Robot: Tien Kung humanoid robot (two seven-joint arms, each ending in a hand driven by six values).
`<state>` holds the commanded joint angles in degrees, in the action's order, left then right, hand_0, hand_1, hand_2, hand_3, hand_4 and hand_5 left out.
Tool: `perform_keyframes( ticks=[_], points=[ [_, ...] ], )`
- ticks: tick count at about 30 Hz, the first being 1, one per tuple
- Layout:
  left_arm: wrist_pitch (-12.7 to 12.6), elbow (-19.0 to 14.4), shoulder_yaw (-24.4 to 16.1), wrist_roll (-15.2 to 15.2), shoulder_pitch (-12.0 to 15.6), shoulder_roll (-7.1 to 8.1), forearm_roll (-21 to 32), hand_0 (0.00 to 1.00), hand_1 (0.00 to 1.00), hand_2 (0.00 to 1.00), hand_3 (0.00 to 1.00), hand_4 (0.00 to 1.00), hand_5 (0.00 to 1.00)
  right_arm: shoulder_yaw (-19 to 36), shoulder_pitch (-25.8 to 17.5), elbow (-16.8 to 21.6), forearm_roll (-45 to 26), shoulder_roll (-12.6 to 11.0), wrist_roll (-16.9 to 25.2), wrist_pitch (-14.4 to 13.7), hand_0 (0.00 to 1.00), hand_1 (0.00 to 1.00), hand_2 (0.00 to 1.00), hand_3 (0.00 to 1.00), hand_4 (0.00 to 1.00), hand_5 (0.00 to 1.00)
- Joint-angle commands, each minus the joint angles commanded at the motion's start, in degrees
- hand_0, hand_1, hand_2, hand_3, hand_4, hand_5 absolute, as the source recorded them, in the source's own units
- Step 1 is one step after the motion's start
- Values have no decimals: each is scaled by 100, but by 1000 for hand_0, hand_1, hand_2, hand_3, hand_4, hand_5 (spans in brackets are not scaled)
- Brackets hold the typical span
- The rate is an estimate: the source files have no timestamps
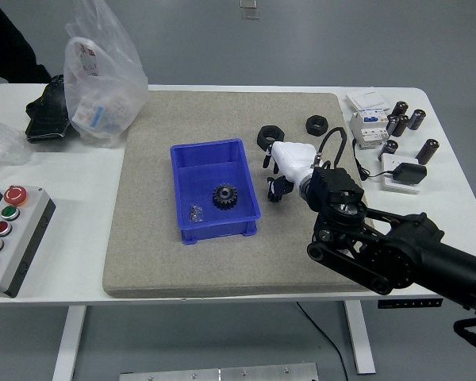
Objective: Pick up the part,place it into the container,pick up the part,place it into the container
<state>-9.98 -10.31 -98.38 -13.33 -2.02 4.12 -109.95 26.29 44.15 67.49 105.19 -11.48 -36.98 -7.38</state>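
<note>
**Hand near the nut, gear in the bin**

One gear (224, 195) lies inside the blue bin (192, 155), so one part looks delivered. The next part is probably the small black gear in the right hand. The right hand (284, 169) hangs between bin and nut; its fingers point down and seem to hold that gear. A second nut (316, 123) waits farther right.
</note>
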Motion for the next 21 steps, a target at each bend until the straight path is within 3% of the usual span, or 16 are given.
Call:
perform_keyframes(
  ticks=[12, 13, 18, 19, 21],
  points=[
    [4, 0, -7, 5, 8, -17, 0, 693, 549, 543, 622, 542, 63, 365, -197, 62, 31, -125, 0, -36, 202, 569, 494, 624, 529, 2],
    [5, 0, -8, 4, 8, -17, 0, 693, 550, 543, 622, 542, 63, 427, -225, 89, 53, -144, 0, -28, 206, 618, 741, 744, 645, 50],
    [2, 0, -28, 0, 15, -16, -13, 693, 550, 543, 622, 542, 63, 797, -424, 209, 194, -252, 0, -179, 206, 618, 741, 744, 645, 50],
    [1, 0, -32, -1, 17, -15, -16, 693, 550, 544, 623, 543, 63, 900, -485, 236, 232, -275, 0, -252, 225, 632, 797, 882, 712, 109],
    [0, 0, -37, -2, 20, -17, -17, 693, 550, 544, 623, 543, 63, 1103, -617, 291, 290, -320, 0, -405, 225, 632, 797, 882, 712, 109]
  ],
)
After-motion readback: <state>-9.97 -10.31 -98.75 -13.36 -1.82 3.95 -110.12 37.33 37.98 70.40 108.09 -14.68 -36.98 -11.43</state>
